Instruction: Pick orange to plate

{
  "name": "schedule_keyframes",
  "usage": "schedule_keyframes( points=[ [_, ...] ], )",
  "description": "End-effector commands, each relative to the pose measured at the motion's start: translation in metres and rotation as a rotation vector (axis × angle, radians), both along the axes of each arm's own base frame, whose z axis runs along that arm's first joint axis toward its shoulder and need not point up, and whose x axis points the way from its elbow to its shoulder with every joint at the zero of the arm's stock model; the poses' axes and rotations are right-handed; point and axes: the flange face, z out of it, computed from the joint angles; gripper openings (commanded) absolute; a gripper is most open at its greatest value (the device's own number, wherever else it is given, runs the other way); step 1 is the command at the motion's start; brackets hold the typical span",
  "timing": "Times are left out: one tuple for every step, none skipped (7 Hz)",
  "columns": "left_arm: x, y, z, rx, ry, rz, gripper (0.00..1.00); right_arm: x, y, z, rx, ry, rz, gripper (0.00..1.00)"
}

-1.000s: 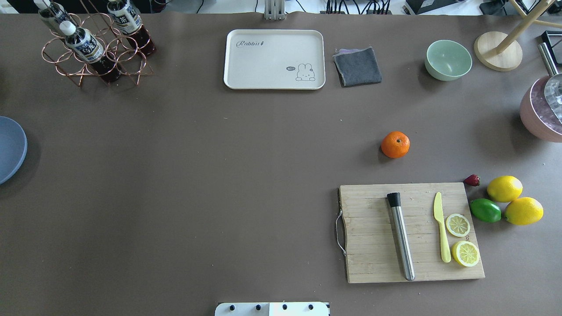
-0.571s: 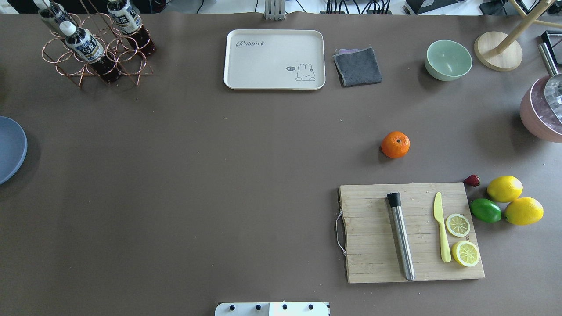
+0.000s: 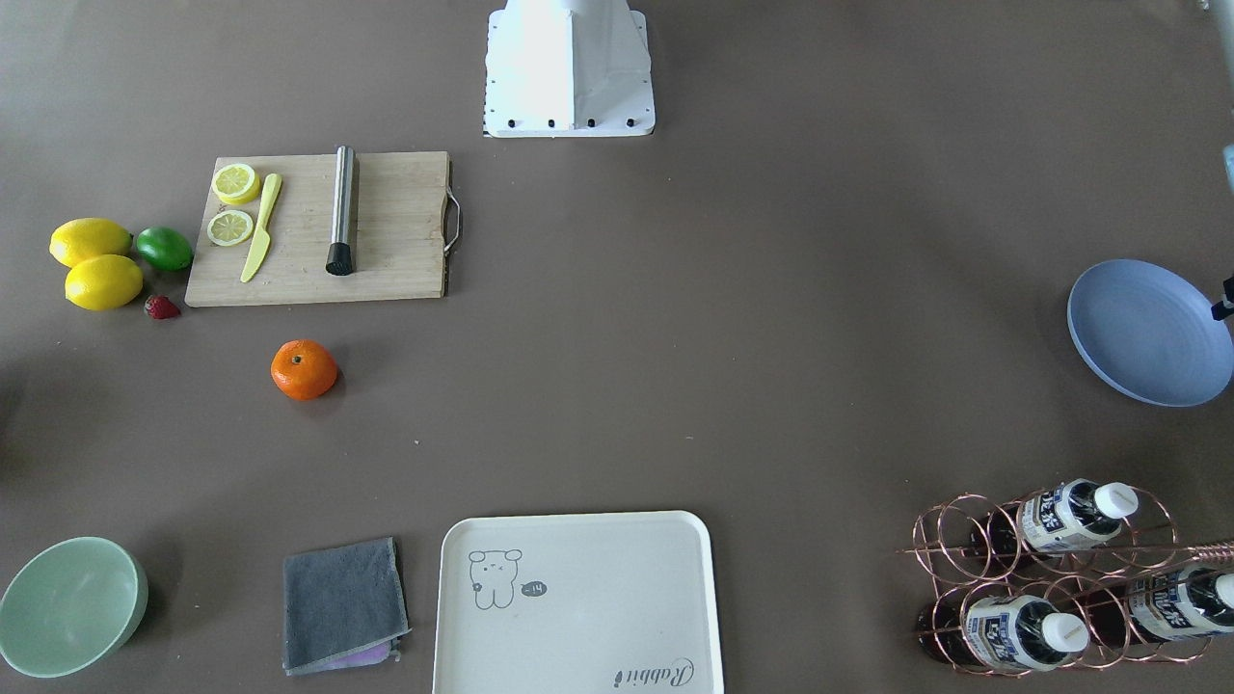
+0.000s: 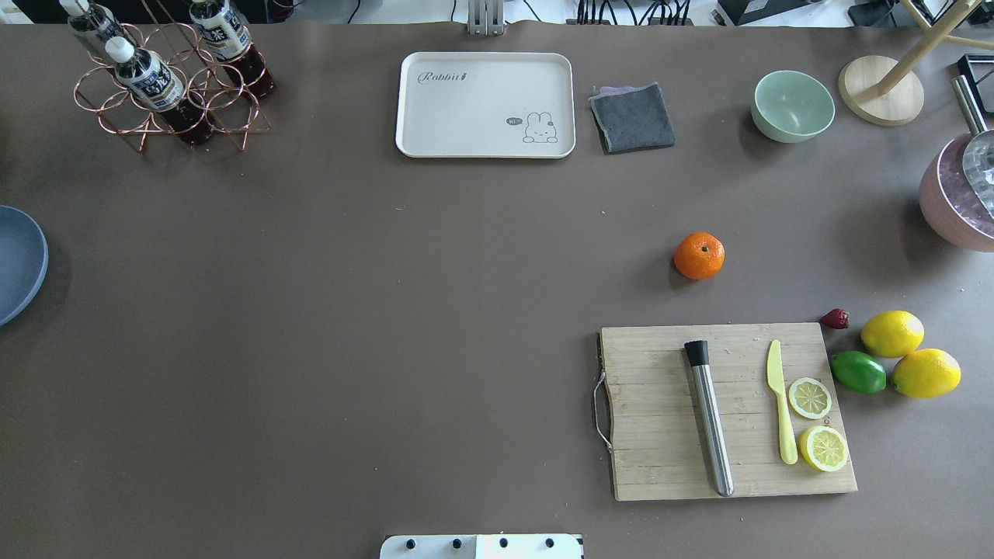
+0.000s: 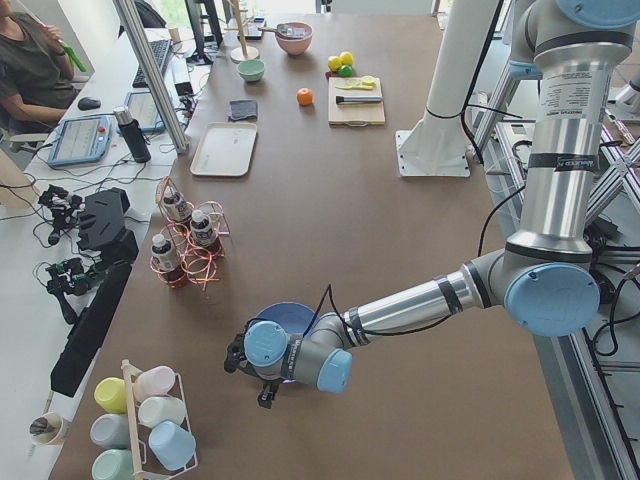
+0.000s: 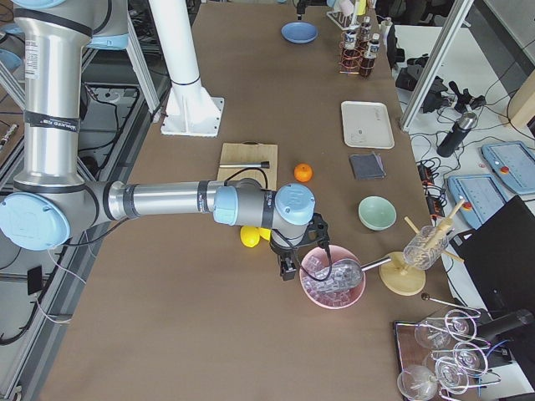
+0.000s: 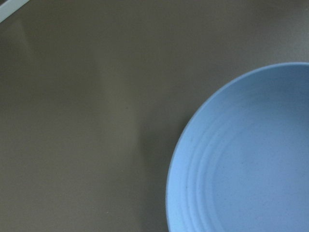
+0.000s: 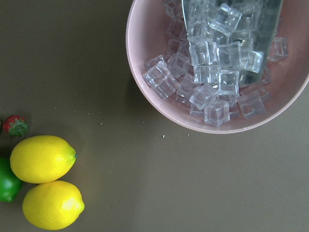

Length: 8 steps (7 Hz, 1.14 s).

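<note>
The orange (image 4: pixel 699 255) sits alone on the brown table, just beyond the cutting board; it also shows in the front view (image 3: pixel 304 369) and far off in the left side view (image 5: pixel 305 96). The periwinkle plate (image 3: pixel 1147 333) lies at the table's left end, cut by the overhead view's edge (image 4: pixel 17 264). My left gripper (image 5: pixel 262 390) hovers by that plate, whose rim fills the left wrist view (image 7: pixel 251 159). My right gripper (image 6: pixel 287 267) hangs beside the pink ice bowl, far from the orange. Both grippers are open.
A cutting board (image 4: pixel 730 411) holds a steel muddler, a yellow knife and lemon slices. Two lemons (image 8: pixel 43 158), a lime and a strawberry lie right of it. The pink ice bowl (image 8: pixel 217 63), mint bowl (image 4: pixel 792 105), grey cloth, cream tray (image 4: pixel 485 105) and bottle rack (image 4: pixel 167 81) line the far side.
</note>
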Motion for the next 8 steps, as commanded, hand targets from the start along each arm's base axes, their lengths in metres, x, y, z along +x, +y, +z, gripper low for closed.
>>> schedule_keyframes(
  points=[
    [0.005,0.004,0.008,-0.013,-0.002,0.010,0.92,-0.008,-0.002,-0.002,-0.009,-0.013,-0.005,1.00],
    [0.013,0.006,0.012,-0.019,-0.003,0.027,0.90,-0.011,-0.002,-0.001,-0.015,-0.013,-0.009,1.00],
    [0.016,0.007,0.013,-0.021,-0.003,0.034,0.88,-0.013,-0.002,0.000,-0.017,-0.011,-0.014,1.00],
    [0.024,0.007,0.013,-0.035,-0.002,0.034,0.84,-0.014,-0.002,0.001,-0.017,-0.011,-0.015,1.00],
    [0.026,0.007,0.012,-0.035,-0.002,0.035,0.72,-0.014,-0.002,0.001,-0.019,-0.011,-0.015,1.00],
    [0.027,0.009,0.016,-0.041,-0.002,0.037,0.54,-0.014,-0.002,0.001,-0.019,-0.011,-0.015,1.00],
    [0.028,0.007,0.014,-0.041,-0.002,0.034,0.27,-0.015,-0.002,0.001,-0.019,-0.011,-0.017,1.00],
    [0.029,0.002,0.007,-0.034,0.001,0.027,0.02,-0.015,-0.003,0.000,-0.016,-0.011,-0.017,1.00]
  ],
)
